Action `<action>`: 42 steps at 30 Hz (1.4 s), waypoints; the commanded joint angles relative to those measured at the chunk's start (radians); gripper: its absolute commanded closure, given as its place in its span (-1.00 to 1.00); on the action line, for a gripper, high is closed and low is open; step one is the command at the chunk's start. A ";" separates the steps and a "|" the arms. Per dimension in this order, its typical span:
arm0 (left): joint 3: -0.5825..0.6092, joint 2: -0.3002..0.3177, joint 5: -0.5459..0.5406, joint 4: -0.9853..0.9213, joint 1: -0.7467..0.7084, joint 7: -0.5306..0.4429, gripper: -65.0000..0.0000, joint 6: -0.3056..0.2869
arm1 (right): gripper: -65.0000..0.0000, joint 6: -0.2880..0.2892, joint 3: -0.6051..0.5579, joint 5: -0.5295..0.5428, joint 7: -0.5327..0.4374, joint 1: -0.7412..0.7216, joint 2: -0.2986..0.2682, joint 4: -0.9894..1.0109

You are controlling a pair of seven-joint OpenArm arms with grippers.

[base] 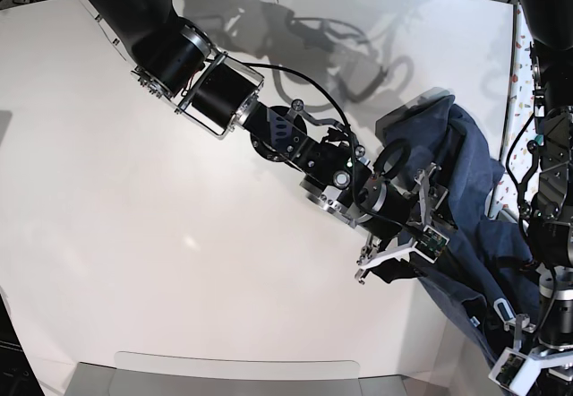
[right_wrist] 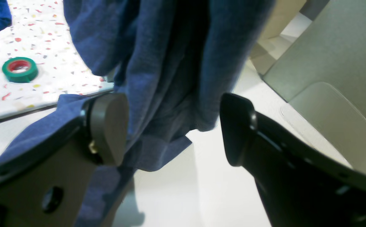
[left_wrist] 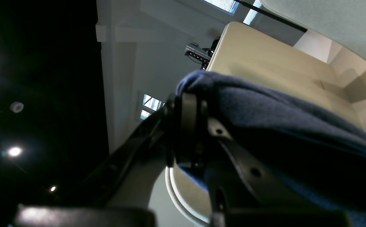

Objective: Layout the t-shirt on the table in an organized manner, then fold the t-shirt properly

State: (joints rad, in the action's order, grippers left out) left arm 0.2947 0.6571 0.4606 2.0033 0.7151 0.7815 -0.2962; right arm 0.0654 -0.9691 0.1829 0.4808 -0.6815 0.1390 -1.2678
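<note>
Two grippers: left gripper (left_wrist: 187,126) pinches the t-shirt (base: 466,199), right gripper (right_wrist: 173,126) gapes wide.

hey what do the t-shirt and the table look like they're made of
T-shirt: soft knit, likely cotton; heathered navy, matte, draping in loose folds. Table: smooth white board, perhaps laminate; mostly matte with faint glare. Exact materials uncertain.

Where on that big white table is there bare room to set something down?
Most of the table is bare: the whole stretch from the far edge to the near edge on the base view's left and middle, beside the reaching right arm. It is crowded at that view's right edge, where the t-shirt is bunched between both tools, beside the speckled surface holding a green tape roll.
</note>
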 commanded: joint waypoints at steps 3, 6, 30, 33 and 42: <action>-0.010 0.013 0.022 0.012 0.031 -0.014 1.00 0.019 | -0.36 -0.006 0.066 -0.004 -0.031 -0.054 0.018 0.003; -0.010 0.013 0.022 0.012 0.031 -0.014 1.00 0.019 | -0.36 -0.003 0.103 -0.004 -0.031 -0.083 0.018 0.037; -0.009 0.011 0.022 0.012 0.031 -0.014 1.00 0.019 | -0.36 0.037 0.074 0.002 -0.150 -0.108 0.018 0.196; -0.009 -0.013 0.023 0.012 0.033 -0.014 1.00 0.019 | -0.36 0.038 0.074 0.004 -0.150 -0.108 0.018 0.195; -0.009 -0.041 0.023 0.012 0.034 -0.014 1.00 0.019 | -0.36 0.041 0.075 0.004 -0.150 -0.109 0.018 0.199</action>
State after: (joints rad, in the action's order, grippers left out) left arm 0.2947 0.6060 0.4633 2.0037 0.7155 0.7815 -0.2970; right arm 0.1097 -0.9016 0.1864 0.3622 -0.7513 0.1448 -1.0523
